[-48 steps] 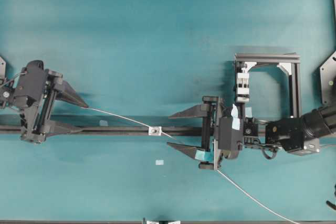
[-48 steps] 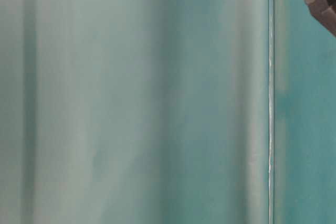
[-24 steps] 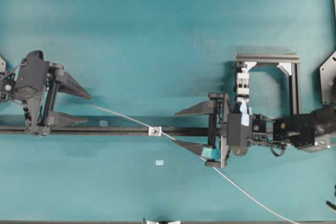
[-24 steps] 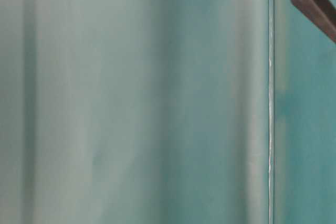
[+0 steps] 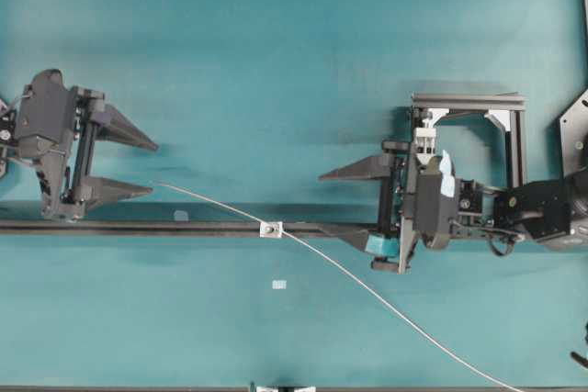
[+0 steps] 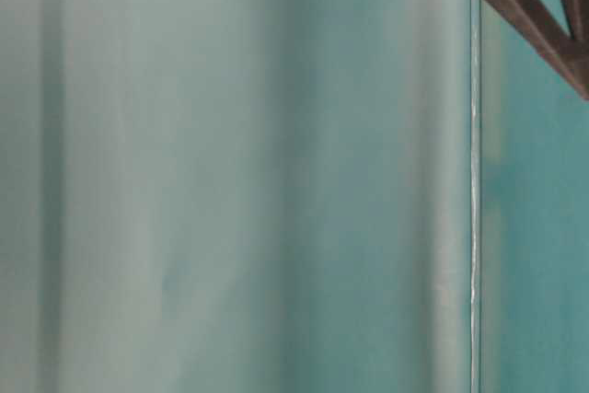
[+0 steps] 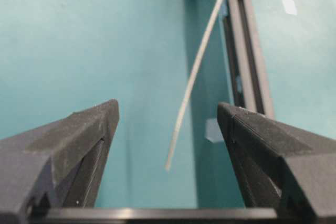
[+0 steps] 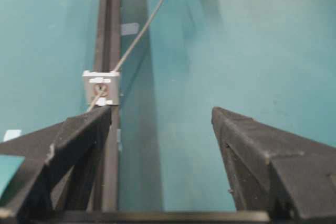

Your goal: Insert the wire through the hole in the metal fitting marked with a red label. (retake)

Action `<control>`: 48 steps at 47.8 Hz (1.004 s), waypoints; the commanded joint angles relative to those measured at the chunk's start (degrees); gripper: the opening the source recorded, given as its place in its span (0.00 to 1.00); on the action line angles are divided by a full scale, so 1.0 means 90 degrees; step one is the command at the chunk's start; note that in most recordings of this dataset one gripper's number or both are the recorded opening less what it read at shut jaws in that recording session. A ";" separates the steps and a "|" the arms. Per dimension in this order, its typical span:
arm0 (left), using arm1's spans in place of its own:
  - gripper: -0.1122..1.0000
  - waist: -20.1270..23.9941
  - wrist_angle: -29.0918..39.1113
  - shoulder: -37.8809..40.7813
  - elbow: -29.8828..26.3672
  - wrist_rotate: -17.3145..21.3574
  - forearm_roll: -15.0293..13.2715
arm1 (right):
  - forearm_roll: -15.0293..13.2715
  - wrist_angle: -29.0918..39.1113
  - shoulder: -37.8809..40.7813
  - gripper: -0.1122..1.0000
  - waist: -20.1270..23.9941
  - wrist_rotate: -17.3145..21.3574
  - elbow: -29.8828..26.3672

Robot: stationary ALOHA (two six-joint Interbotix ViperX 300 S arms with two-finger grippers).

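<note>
- My left end effector (image 5: pixel 129 168) stands wide open and empty at the far left of the overhead view; the arm behind it is cut off by the frame edge.
- The wire (image 5: pixel 367 288) has its free tip near my lower left finger, not touching. My left wrist view shows that tip (image 7: pixel 168 167) lying between my spread fingers, clear of both.
- The wire passes through the metal fitting (image 5: pixel 270 229) on the black rail (image 5: pixel 184 227). Overhead, the hole is too small to make out; my right wrist view shows the hole (image 8: pixel 100 89) with the wire running through it.
- My right end effector (image 5: pixel 340 204) is wide open, holding nothing. Its lower finger overlaps the rail overhead.
- The wire's far end runs off the bottom edge.
- The table-level view is blurred: only teal surface (image 6: pixel 230 181) and a dark finger corner (image 6: pixel 525 6), which arm's I cannot tell.
</note>
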 commanded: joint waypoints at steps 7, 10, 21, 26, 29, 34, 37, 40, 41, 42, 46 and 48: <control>0.92 0.0273 0.0029 -0.0186 -0.0049 0.0078 0.0020 | -0.0010 -0.0049 -0.0439 0.86 -0.0195 -0.0010 0.0137; 0.92 0.0332 0.0039 -0.0215 -0.0039 0.0078 0.0020 | -0.0010 -0.0049 -0.0498 0.86 -0.0234 -0.0010 0.0176; 0.92 0.0410 0.0049 -0.0303 -0.0049 0.0088 0.0020 | -0.0020 -0.0020 -0.0645 0.86 -0.0352 -0.0137 0.0273; 0.92 0.0479 0.0049 -0.0332 -0.0039 0.0088 0.0020 | -0.0010 -0.0029 -0.0645 0.86 -0.0371 -0.0186 0.0273; 0.92 0.0518 0.0049 -0.0332 -0.0039 0.0098 0.0020 | -0.0010 -0.0020 -0.0654 0.86 -0.0410 -0.0195 0.0273; 0.92 0.0547 0.0049 -0.0332 -0.0049 0.0205 0.0020 | -0.0010 -0.0029 -0.0654 0.86 -0.0430 -0.0195 0.0264; 0.92 0.0537 0.0049 -0.0332 -0.0078 0.0293 0.0020 | -0.0010 -0.0020 -0.0654 0.86 -0.0430 -0.0186 0.0264; 0.92 0.0547 0.0049 -0.0332 -0.0088 0.0361 0.0020 | -0.0010 -0.0020 -0.0654 0.86 -0.0430 -0.0176 0.0254; 0.92 0.0547 0.0049 -0.0332 -0.0088 0.0391 0.0020 | -0.0010 -0.0020 -0.0654 0.86 -0.0430 -0.0176 0.0254; 0.92 0.0557 0.0049 -0.0332 -0.0098 0.0410 0.0020 | -0.0010 -0.0020 -0.0654 0.86 -0.0430 -0.0166 0.0254; 0.92 0.0596 0.0049 -0.0332 -0.0107 0.0449 0.0020 | 0.0000 -0.0029 -0.0654 0.86 -0.0430 -0.0146 0.0254; 0.92 0.0635 0.0049 -0.0332 -0.0107 0.0459 0.0020 | 0.0010 -0.0020 -0.0654 0.86 -0.0430 -0.0137 0.0234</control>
